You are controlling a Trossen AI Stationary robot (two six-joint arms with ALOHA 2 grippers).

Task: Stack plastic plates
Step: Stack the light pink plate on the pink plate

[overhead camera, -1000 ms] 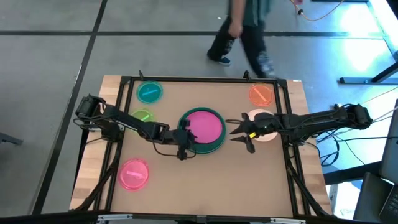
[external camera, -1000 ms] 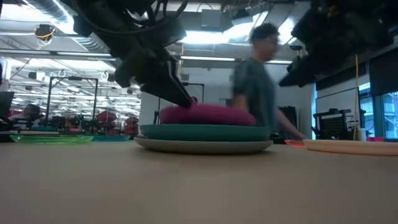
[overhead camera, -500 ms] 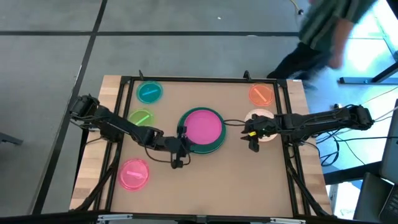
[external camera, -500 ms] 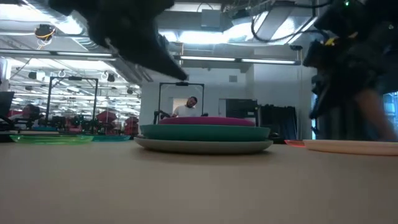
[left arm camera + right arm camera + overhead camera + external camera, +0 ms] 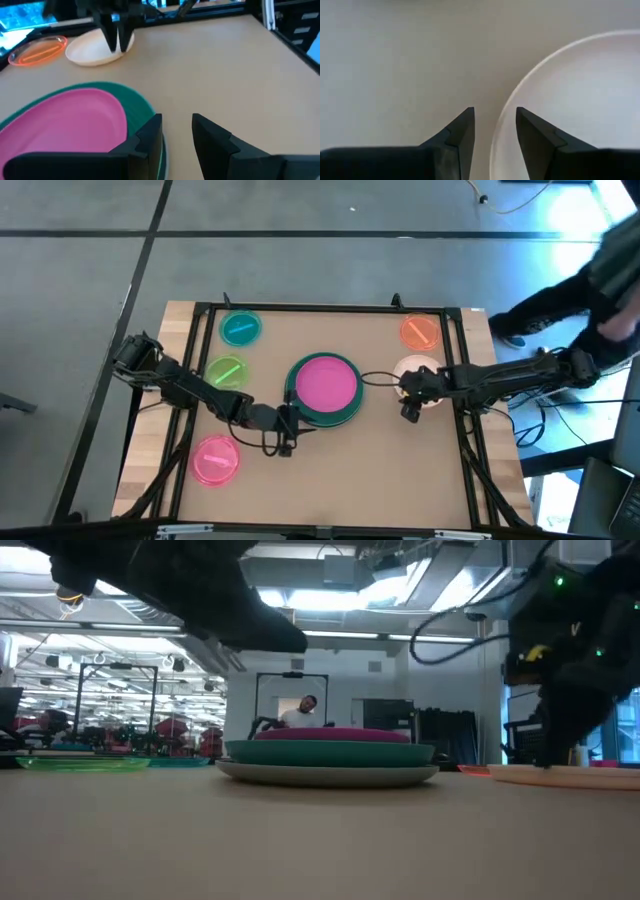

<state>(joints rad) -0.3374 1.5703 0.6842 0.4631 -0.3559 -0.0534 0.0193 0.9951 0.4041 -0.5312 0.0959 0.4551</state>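
Stacking partly done, several plates still loose.
Right gripper (image 5: 408,402) is hovering open-fingered over the cream plate's (image 5: 428,369) rim near the tabletop's right edge; left gripper (image 5: 175,131), open, is sitting beside the central stack (image 5: 323,387); teal plate (image 5: 240,329), green plate (image 5: 227,368), pink plate (image 5: 215,459), orange plate (image 5: 420,331) are waiting.

Centre of table (image 5: 330,470): three-plate stack (image 5: 324,389). Left side: three small plates (image 5: 227,370). Right side: two plates (image 5: 420,331), one behind the other.
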